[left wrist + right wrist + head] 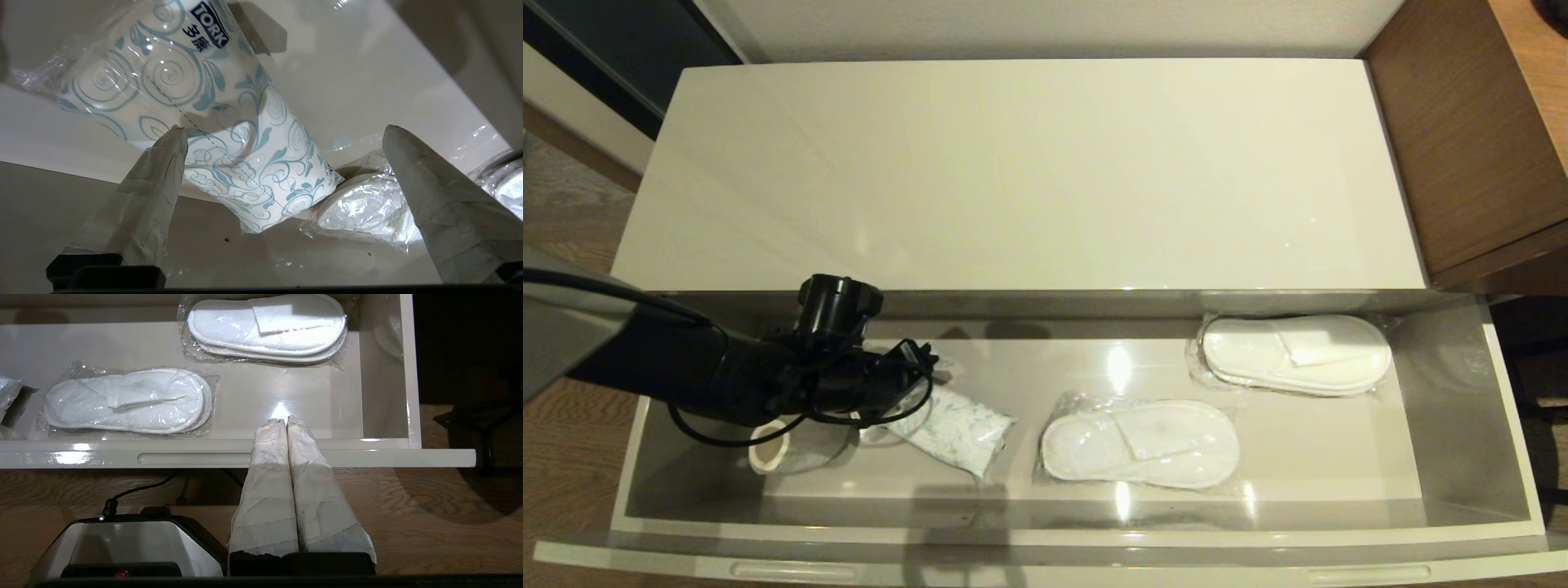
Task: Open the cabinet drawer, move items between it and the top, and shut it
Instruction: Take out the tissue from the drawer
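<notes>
Tissue pack (196, 134) in drawer (1462, 425) | left tool (282, 130) wide, above it | right tool (286, 422) closed, parked

Dim warm light from above throws glare spots on the glossy drawer floor (1119, 367); pictures sharp.
</notes>
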Available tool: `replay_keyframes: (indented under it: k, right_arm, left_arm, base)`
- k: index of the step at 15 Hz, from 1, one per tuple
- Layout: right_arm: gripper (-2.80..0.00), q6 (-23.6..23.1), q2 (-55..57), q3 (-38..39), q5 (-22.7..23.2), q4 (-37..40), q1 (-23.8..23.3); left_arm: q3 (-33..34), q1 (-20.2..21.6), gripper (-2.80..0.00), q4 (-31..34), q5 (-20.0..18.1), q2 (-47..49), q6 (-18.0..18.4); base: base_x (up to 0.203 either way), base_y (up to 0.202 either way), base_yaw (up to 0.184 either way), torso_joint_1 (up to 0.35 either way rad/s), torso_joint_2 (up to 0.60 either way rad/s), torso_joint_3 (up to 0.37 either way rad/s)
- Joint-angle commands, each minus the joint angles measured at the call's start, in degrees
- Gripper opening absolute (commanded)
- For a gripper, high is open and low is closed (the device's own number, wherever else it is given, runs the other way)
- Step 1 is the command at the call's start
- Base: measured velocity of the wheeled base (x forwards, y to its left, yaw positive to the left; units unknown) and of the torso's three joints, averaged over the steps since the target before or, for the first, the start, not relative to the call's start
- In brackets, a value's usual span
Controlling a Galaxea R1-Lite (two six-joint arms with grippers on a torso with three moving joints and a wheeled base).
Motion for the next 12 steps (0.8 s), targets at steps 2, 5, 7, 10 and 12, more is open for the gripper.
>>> replay_keyframes:
  k: [2, 5, 7, 10, 12]
  right_arm:
    - [-2.8, -0.1, 0.1, 0.1, 0.0, 0.0, 0.0]
    - [-2.8, 0.0, 0.1, 0.1, 0.0, 0.0, 0.0]
    - [-2.8, -0.1, 0.1, 0.1, 0.0, 0.0, 0.0]
    - [-2.8, -0.1, 0.1, 0.1, 0.0, 0.0, 0.1]
    - [-2.8, -0.1, 0.1, 0.1, 0.0, 0.0, 0.0]
  left_arm:
    - [-0.7, 1.3, 0.0, 0.1, 0.1, 0.8, -0.3]
    - [-0.2, 1.9, 0.0, 0.2, 0.0, 0.8, -0.2]
    - [1.4, 3.8, 0.0, 0.0, -0.2, 0.7, -0.1]
    - [1.7, 4.6, 0.0, -0.1, -0.1, 1.0, 0.0]
    - [1.7, 4.7, 0.0, -0.1, -0.1, 1.2, 0.0]
  base:
    - [0.0, 0.0, 0.0, 0.0, 0.0, 0.0]
    - [0.0, 0.0, 0.0, 0.0, 0.0, 0.0]
    - [0.0, 0.0, 0.0, 0.0, 0.0, 0.0]
    - [0.0, 0.0, 0.0, 0.0, 0.0, 0.0]
    - [0.0, 0.0, 0.0, 0.0, 0.0, 0.0]
